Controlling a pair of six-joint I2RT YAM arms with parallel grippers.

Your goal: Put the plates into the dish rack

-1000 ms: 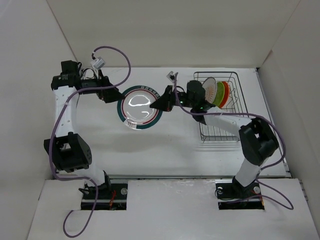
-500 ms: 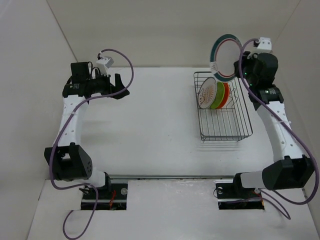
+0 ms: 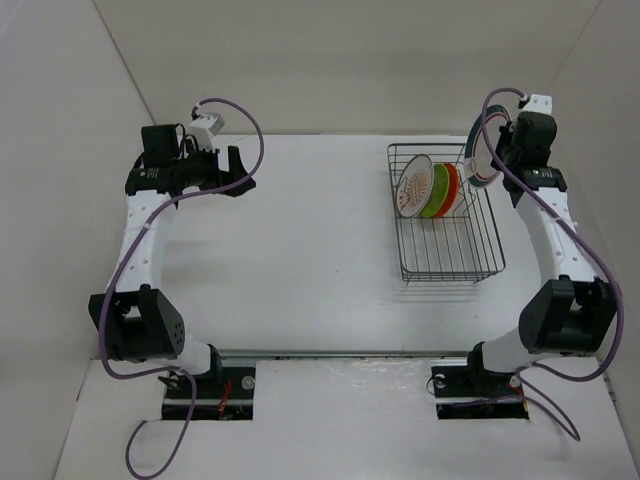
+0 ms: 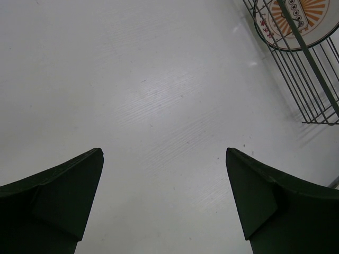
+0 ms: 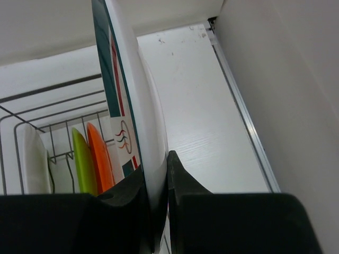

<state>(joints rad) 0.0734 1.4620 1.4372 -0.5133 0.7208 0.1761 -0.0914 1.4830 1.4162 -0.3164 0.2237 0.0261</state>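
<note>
— Gripping anything, that right gripper (image 5: 157,180)?

— Yes. Its fingers (image 5: 126,203) are pinched on the lower edge of the white plate with green-and-red rim rings (image 5: 123,100), which stands upright and edge-on to the wrist camera. From above, that plate sits at the far right corner of the dish rack (image 3: 448,250), over its rim. Whether it touches the wires I cannot tell.

— And the other plates?

— Three stand on edge at the far end of the rack, side by side. The sunburst plate (image 3: 411,187) is leftmost, the lime green plate (image 3: 436,190) is in the middle, and the orange plate (image 3: 452,186) is nearest the held one.

— What about the other arm?

— The left gripper (image 3: 240,172) is well apart from all that, over the far left of the table (image 3: 300,260). Its fingers (image 4: 63,190) are spread wide with nothing between them, only bare tabletop below. The rack's corner shows in the upper right of its camera.
</note>
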